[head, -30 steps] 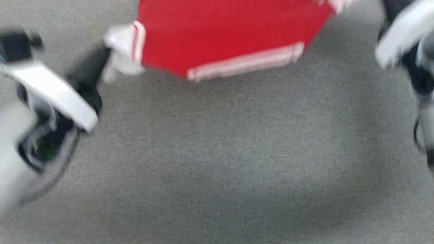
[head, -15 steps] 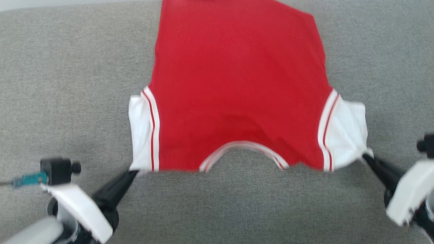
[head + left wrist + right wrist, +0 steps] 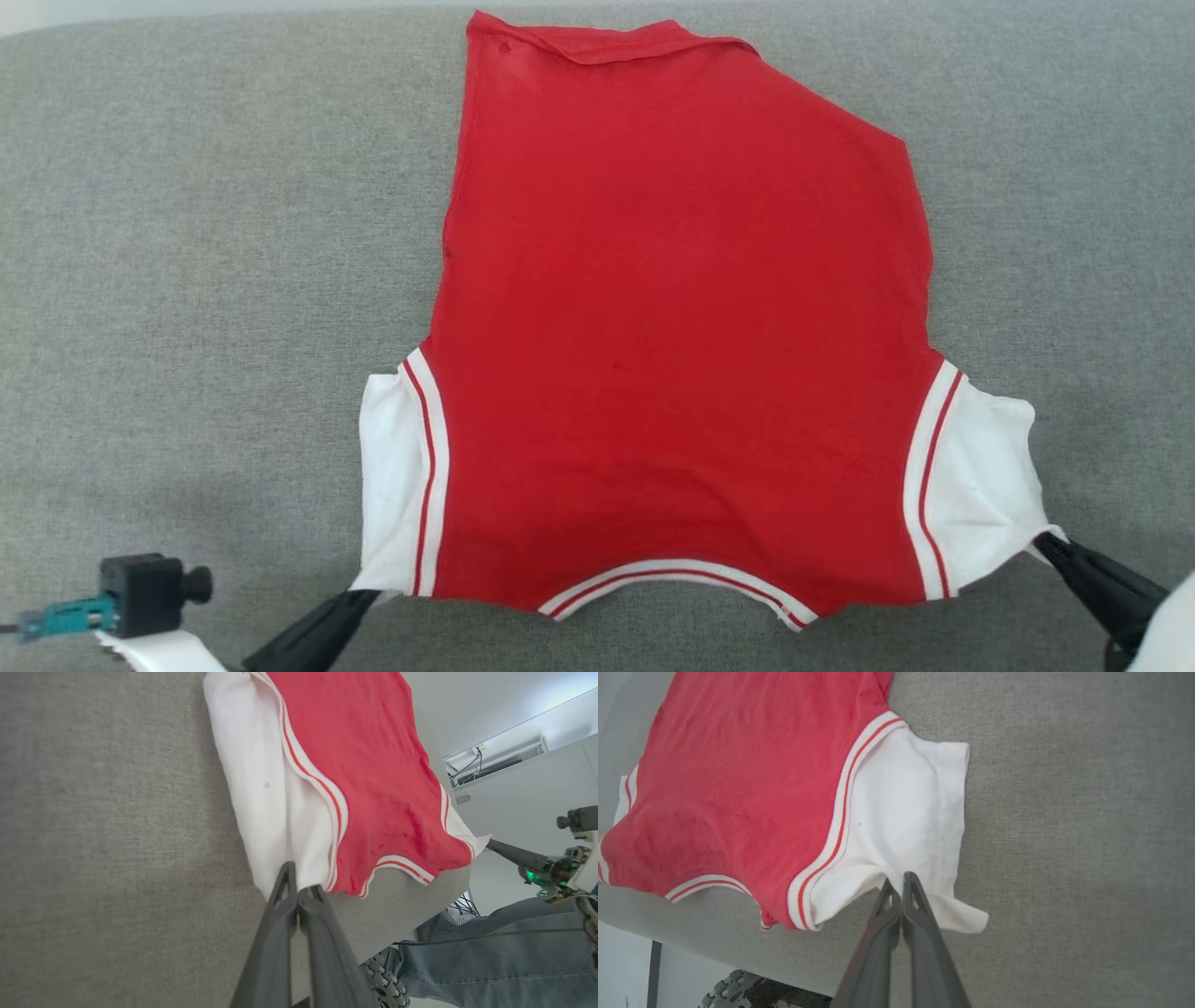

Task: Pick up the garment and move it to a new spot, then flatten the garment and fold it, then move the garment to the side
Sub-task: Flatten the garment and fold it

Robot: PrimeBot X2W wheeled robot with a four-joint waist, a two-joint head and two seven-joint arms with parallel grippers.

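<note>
Head view: left gripper (image 3: 359, 597) and right gripper (image 3: 1050, 546) are sitting nearest, each pressed together and pinching a white sleeve corner of the red shirt (image 3: 672, 327). Neckline trim (image 3: 672, 577) is lying close, the body is spreading flat away over the grey cushion (image 3: 187, 280), and the far hem (image 3: 607, 42) is curling slightly. Against half a second ago, the blur is gone and the shirt has moved toward the robot. Judging: the shirt is laid at its new spot, flattening is nearly done, folding is next.

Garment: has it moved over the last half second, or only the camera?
Yes. The grey surface's far edge holds its place in the head view, yet the garment has slid down that view, toward the robot.
</note>
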